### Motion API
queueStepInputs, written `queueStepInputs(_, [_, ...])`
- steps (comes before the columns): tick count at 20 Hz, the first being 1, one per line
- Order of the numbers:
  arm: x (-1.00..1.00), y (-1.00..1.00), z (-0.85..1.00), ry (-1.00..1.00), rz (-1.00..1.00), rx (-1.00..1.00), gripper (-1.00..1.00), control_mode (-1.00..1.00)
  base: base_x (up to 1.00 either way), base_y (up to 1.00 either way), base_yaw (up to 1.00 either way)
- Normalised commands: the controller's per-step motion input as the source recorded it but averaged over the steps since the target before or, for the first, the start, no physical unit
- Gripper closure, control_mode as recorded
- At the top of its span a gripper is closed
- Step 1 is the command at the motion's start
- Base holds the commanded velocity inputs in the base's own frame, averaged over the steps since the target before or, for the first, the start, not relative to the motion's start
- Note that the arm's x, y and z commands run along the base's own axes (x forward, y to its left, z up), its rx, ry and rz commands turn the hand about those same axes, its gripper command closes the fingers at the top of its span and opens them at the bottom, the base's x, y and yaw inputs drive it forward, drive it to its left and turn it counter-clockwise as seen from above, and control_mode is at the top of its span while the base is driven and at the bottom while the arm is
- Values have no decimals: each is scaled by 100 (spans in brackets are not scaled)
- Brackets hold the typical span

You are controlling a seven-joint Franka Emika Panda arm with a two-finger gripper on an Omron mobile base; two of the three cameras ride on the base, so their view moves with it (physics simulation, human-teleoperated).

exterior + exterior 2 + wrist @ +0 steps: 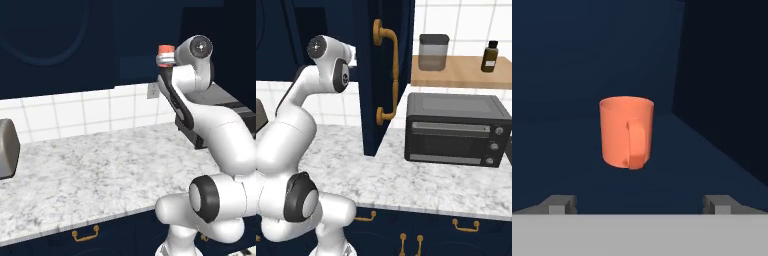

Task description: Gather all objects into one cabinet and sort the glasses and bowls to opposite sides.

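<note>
One of the glasses, a small orange mug, stands upright on the floor of the navy cabinet, its handle turned toward the camera. My gripper is open, its two fingertips spread wide and a short way in front of the mug, touching nothing. In the left base view the mug shows high up at the cabinet opening, right by my hand. The cabinet's tall navy door with a brass handle hangs open, and it hides my hand in the right base view. The bowl is out of view.
A marble counter runs below the cabinet. A black toaster oven sits on it to the right. Above the oven, a wooden shelf carries a jar and a dark bottle. A grey appliance stands at the counter's left.
</note>
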Motion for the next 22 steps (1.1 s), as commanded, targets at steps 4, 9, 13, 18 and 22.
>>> queueStepInputs(4, [44,0,12,4,0,3,-100,-100,0,0,0])
queueStepInputs(9, [24,-1,-1,2,0,3,-100,-100,0,0,0])
queueStepInputs(13, [13,-7,-21,0,0,1,-100,-100,0,0,0])
queueStepInputs(18, [27,-15,-12,0,0,4,-100,-100,0,0,0])
queueStepInputs(22, [41,-6,0,0,0,6,-100,-100,0,0,0])
